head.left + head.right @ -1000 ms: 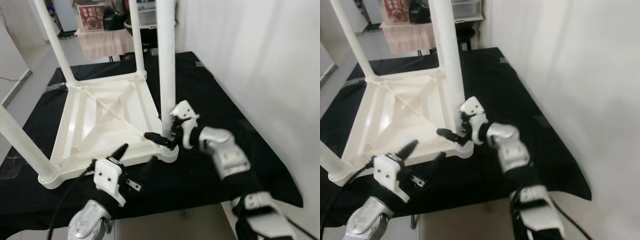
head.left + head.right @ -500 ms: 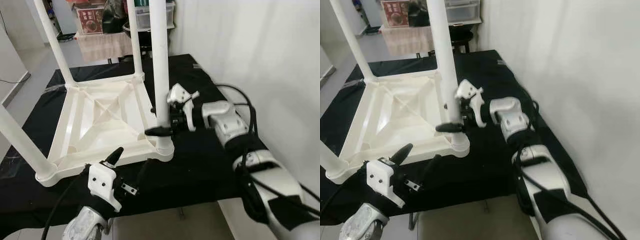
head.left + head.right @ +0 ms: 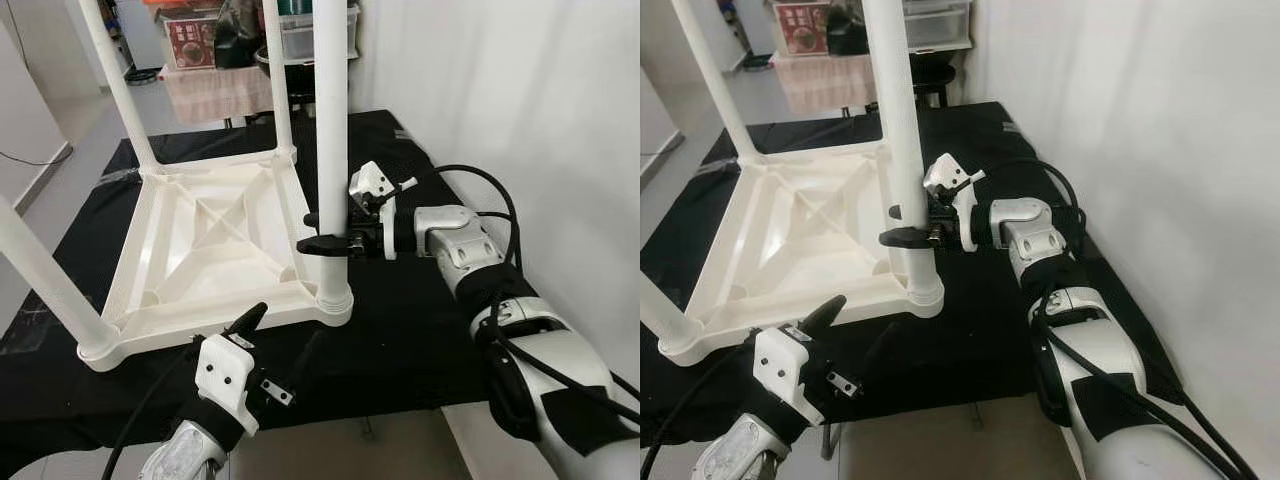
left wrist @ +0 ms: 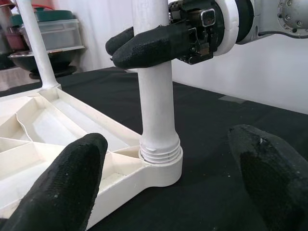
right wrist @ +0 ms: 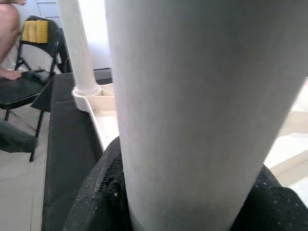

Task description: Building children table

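A white plastic children's table top (image 3: 210, 240) lies upside down on a black cloth, with legs standing up from its corners. The near right leg (image 3: 330, 150) stands upright in its corner socket (image 3: 334, 300). My right gripper (image 3: 325, 232) is shut on this leg a little above the socket, its black fingers (image 4: 154, 43) wrapped around the tube. My left gripper (image 3: 285, 340) hovers open in front of the table's near edge, its fingertips (image 4: 72, 173) spread either side of the socket and touching nothing.
The black cloth (image 3: 420, 330) covers a low platform whose front edge is close to me. A white wall (image 3: 520, 100) runs along the right. Behind the table stand a towel-draped rack (image 3: 215, 90) and boxes, and to the table's left a folding chair (image 5: 24, 72). A person's leg (image 5: 9, 29) shows there.
My right gripper has slid from the socket base up the leg and now clamps it higher. The left gripper has stayed low and open. The camera has shifted slightly.
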### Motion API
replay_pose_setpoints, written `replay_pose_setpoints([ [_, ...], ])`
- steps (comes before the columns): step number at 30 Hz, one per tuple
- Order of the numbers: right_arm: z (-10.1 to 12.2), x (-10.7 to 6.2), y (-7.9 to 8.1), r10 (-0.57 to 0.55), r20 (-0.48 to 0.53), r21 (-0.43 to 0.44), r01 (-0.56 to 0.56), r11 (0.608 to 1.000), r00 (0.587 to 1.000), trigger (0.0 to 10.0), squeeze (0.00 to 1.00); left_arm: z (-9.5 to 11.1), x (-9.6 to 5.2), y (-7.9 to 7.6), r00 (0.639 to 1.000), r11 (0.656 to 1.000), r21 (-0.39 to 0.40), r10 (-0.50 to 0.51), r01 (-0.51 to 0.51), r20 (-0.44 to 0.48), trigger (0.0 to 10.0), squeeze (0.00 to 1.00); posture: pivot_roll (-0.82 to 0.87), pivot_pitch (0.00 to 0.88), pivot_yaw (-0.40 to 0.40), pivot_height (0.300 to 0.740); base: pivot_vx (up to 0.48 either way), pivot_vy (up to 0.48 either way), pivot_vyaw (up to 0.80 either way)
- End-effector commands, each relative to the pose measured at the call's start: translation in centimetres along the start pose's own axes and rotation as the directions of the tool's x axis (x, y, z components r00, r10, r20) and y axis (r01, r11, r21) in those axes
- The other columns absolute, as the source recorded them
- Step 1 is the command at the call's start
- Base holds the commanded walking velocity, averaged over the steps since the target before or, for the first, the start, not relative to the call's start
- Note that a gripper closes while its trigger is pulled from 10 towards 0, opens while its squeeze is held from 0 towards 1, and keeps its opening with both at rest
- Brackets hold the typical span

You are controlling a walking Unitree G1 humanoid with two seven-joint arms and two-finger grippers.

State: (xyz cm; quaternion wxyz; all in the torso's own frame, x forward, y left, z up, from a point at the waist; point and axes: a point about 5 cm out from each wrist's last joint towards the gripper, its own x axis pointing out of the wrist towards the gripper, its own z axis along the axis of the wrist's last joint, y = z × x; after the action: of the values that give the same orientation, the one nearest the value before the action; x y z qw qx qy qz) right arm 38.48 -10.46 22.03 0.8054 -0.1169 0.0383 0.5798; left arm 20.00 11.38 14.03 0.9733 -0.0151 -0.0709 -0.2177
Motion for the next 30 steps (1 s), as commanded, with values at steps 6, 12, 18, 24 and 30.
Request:
replay_pose_setpoints([
  [6,-4.5,0.4,-0.3,-0.643,-0.172,0.069,0.660,0.748,0.746,0.0,0.00,0.2,-0.1,0.0,1.000,1.000,-0.001,0.021,-0.021,-0.001,10.0,0.00,0.00,0.053,-0.067,0.740,0.000,0.000,0.00],
  [12,-6.0,2.0,7.1,-0.706,-0.187,0.209,0.730,0.651,0.683,0.0,0.00,0.4,-0.3,0.2,1.000,1.000,0.003,0.020,-0.020,-0.001,10.0,0.00,-0.03,0.065,-0.009,0.740,0.000,0.000,0.00],
  [18,-3.9,2.7,6.4,-0.635,-0.107,0.100,0.644,0.758,0.765,4.0,0.00,0.4,0.2,0.4,1.000,1.000,-0.005,0.011,-0.011,0.001,10.0,0.00,-0.03,0.063,-0.020,0.740,0.000,0.000,0.00],
  [24,-1.9,3.7,5.8,-0.543,-0.027,0.123,0.542,0.831,0.839,10.0,1.00,0.4,0.3,0.5,1.000,1.000,-0.005,0.022,-0.022,0.001,10.0,0.00,-0.02,0.058,-0.018,0.740,0.000,0.000,0.00],
  [30,0.9,3.3,4.8,-0.151,0.133,-0.055,0.159,0.986,0.980,10.0,0.00,0.5,0.1,0.5,1.000,1.000,-0.009,0.021,-0.021,0.000,10.0,0.00,-0.01,0.063,-0.023,0.740,0.000,0.000,0.00],
])
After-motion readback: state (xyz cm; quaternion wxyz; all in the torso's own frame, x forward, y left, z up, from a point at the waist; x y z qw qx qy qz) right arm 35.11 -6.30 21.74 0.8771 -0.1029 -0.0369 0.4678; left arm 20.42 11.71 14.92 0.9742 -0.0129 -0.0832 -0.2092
